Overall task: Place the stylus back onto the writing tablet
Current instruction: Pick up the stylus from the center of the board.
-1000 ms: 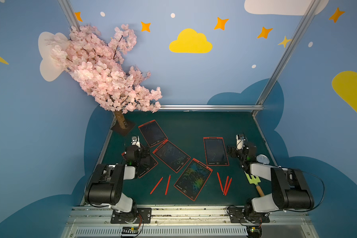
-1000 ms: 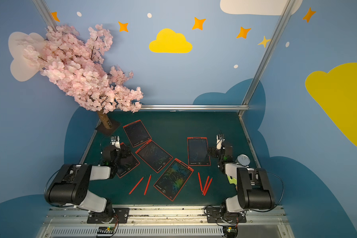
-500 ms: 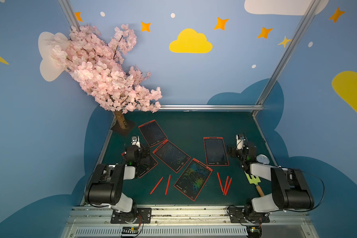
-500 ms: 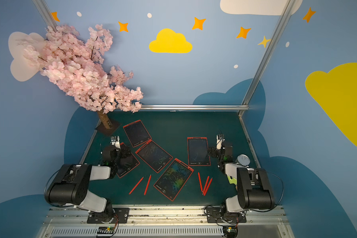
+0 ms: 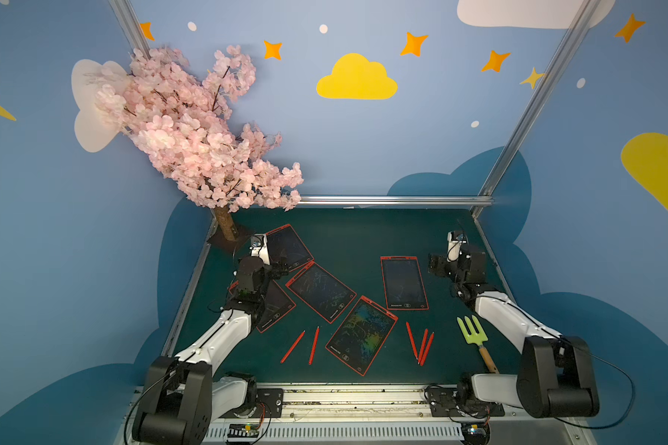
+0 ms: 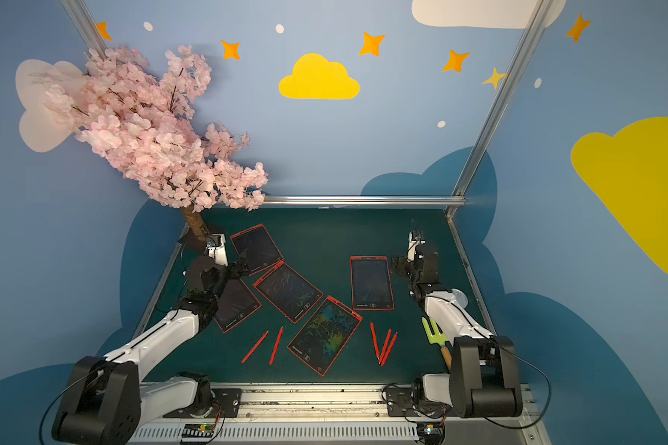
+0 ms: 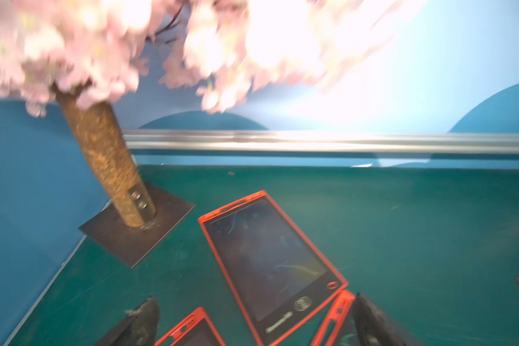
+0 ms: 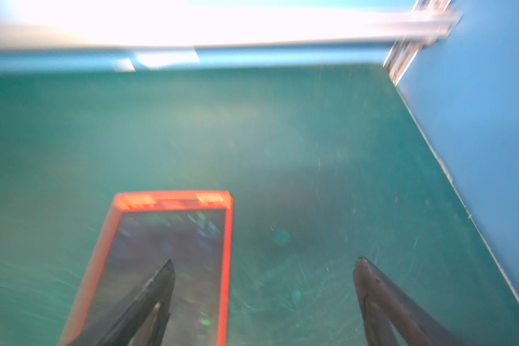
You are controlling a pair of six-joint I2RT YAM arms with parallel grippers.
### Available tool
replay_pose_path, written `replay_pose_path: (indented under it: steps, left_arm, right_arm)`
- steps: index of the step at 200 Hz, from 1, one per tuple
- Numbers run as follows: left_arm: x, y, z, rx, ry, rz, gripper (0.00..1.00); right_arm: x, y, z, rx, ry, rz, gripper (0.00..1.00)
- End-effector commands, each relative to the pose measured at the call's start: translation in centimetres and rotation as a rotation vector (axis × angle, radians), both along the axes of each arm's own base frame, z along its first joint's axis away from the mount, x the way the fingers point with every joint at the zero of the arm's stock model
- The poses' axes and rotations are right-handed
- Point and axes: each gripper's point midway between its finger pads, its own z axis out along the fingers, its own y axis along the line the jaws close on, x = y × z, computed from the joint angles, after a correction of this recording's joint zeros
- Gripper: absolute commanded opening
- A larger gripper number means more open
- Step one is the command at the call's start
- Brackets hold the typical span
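Several red-framed writing tablets lie on the green table; in both top views one is at the right [image 5: 403, 283] and a colourful one sits near the front [image 5: 362, 339] [image 6: 324, 335]. Two red styluses [image 5: 292, 346] lie at the front left. Three more styluses [image 5: 423, 345] [image 6: 384, 345] lie at the front right. My left gripper [image 5: 277, 267] [image 7: 255, 311] hovers open over the far-left tablet [image 7: 267, 260]. My right gripper [image 5: 434, 266] [image 8: 265, 262] is open and empty, beside the right tablet [image 8: 168, 248].
A pink blossom tree [image 5: 193, 131] stands on a dark base plate [image 7: 132, 233] at the back left. A green garden fork [image 5: 475, 335] lies at the front right beside my right arm. A metal rail [image 5: 394, 200] and blue walls border the table.
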Motion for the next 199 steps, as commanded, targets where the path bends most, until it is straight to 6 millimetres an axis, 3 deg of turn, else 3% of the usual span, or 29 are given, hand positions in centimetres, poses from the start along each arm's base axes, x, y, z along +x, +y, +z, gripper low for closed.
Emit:
replay_pose_path:
  steps: [1, 20, 40, 58, 80, 103, 124, 149, 171, 199]
  left_arm:
    - [-1.6, -2.2, -1.2, -0.075, 0.161, -0.045, 1.00]
    - [-2.6, -5.2, 0.4, -0.130, 0.208, -0.155, 1.00]
    - [-4.2, -8.4, 2.0, -0.182, 0.266, -0.297, 1.00]
    - [-5.7, -11.2, 3.7, -0.213, 0.291, -0.435, 1.00]
    - [-8.3, -14.6, 5.6, -0.267, 0.331, -0.640, 1.00]
    - [-10.8, -16.8, 6.5, -0.293, 0.373, -0.801, 1.00]
    - [-12.4, -17.7, 6.6, -0.289, 0.397, -0.870, 1.00]
    - [-13.1, -17.7, 5.8, -0.355, 0.445, -0.836, 1.00]
    - [-13.7, -16.9, 3.1, -0.423, 0.540, -0.717, 1.00]
    - [-15.1, -15.8, -0.2, -0.452, 0.632, -0.627, 1.00]
  right_arm:
    - [-3.0, 0.9, 0.0, 0.055, 0.139, -0.046, 0.92]
    - [-4.5, 2.0, 2.1, 0.112, 0.131, -0.041, 0.92]
    - [-5.7, 1.7, 3.6, 0.243, 0.083, -0.106, 0.92]
    - [-7.6, 3.5, 4.3, 0.308, 0.093, 0.033, 0.91]
    - [-10.2, 5.0, 4.5, 0.320, 0.157, 0.144, 0.91]
    - [-12.7, 5.2, 3.0, 0.295, 0.260, 0.146, 0.91]
    - [-14.6, 5.4, 1.5, 0.290, 0.335, 0.121, 0.83]
    - [-16.6, 6.0, -0.9, 0.291, 0.432, 0.104, 0.80]
    - [-18.1, 6.5, -3.1, 0.259, 0.522, 0.105, 0.76]
    - [-19.4, 7.3, -5.0, 0.228, 0.613, 0.115, 0.62]
